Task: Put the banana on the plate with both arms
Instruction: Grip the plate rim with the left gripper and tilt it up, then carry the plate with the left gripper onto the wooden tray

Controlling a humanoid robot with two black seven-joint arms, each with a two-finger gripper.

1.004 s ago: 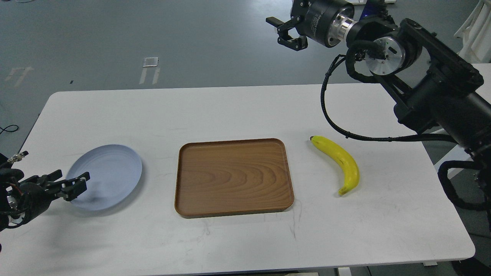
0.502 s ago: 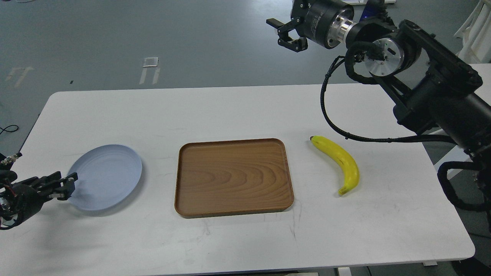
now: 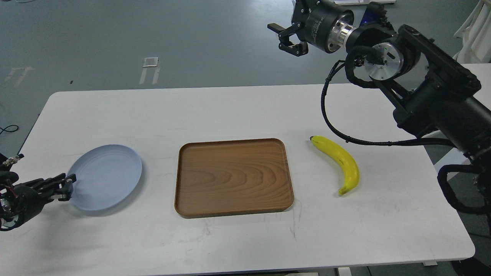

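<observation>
Wooden tray [image 3: 234,177], smooth and round-cornered, sits between the pale plate [image 3: 105,176] and the curved yellow banana [image 3: 339,163]. Left gripper [image 3: 63,186] at the plate's rim, grip unclear; right gripper [image 3: 288,38] high, spread, empty.

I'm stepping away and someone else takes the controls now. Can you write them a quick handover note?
Left claw: low at the plate's left edge, holding nothing; open or shut unclear.
Right claw: raised beyond the table's far edge, open, empty.
Banana: lying on the table, right of the wooden tray.
Plate: left of the tray, bare.
Done: nothing placed yet.
Left: grasp the banana and get it onto the plate, using both arms.
</observation>
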